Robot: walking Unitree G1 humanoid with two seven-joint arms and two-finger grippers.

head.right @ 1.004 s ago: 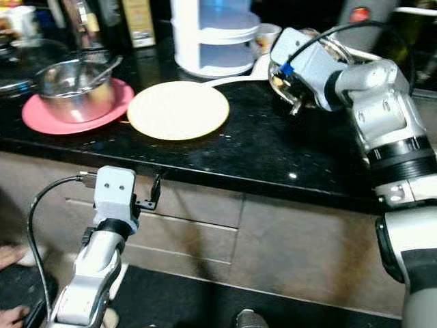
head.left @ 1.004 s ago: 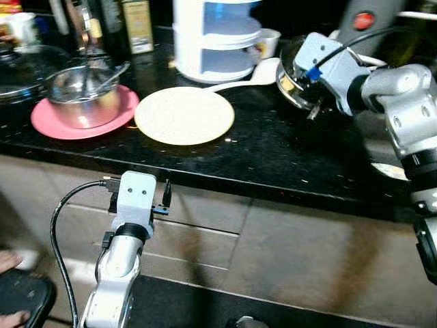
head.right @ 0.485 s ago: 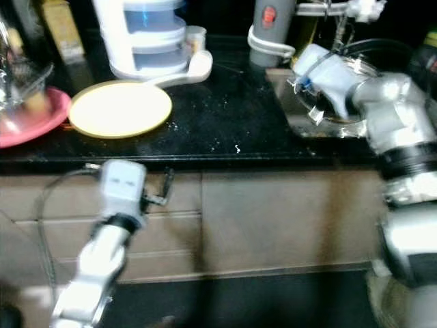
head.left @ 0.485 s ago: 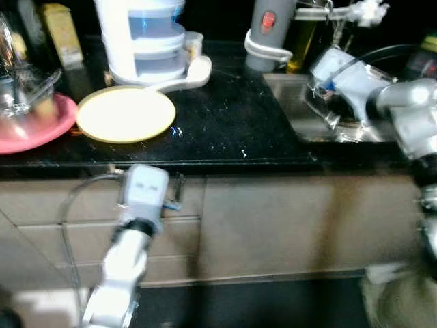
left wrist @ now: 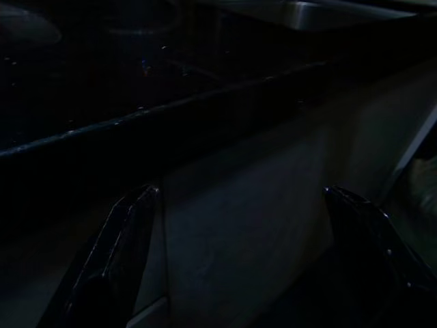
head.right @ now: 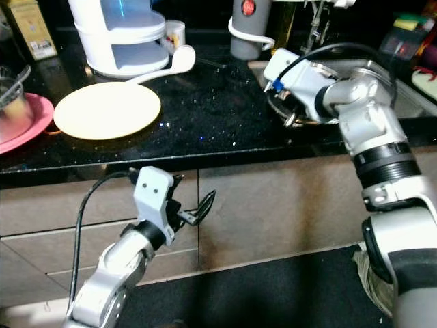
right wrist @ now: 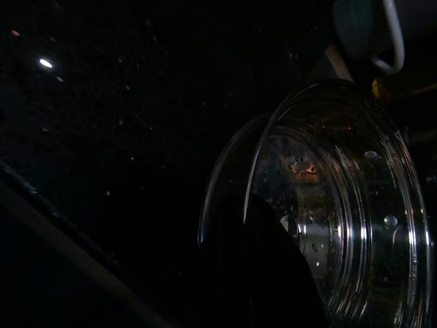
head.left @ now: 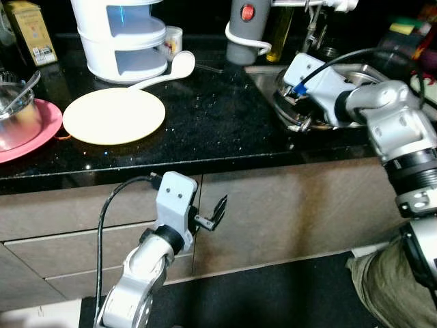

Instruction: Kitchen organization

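The shiny round steel bowl with a glass-like rim (right wrist: 328, 205) stands tilted on edge in the right gripper (head.left: 295, 109), whose jaws are closed on its rim; in the right wrist view a dark finger (right wrist: 263, 273) crosses the front of the bowl, with water drops on the metal just past it. The bowl hangs at the near left corner of the steel sink (head.right: 410, 102), over the line where the sink meets the black speckled worktop (head.left: 218, 116). Behind the jaws stand a grey cylinder with a red button (head.left: 244, 31) and a bottle of yellow oil (head.left: 280, 27).

To the left of the right jaws the worktop lies bare up to a flat cream round plate (head.left: 114, 115). Beyond that plate are a white tiered container (head.left: 123, 34), a white ladle (head.left: 167, 68) and a small white cup (head.left: 172, 41). Further left, a pink plate (head.left: 34, 133) carries a steel pot (head.left: 13, 116), and a yellow box (head.left: 31, 31) stands at the back.

The left gripper (head.left: 217, 210) hangs below the worktop's front edge, before the beige cabinet fronts (head.left: 287, 212), its 2 jaws spread wide and holding nothing. A patch of olive cloth (head.left: 386, 287) lies low on the right.
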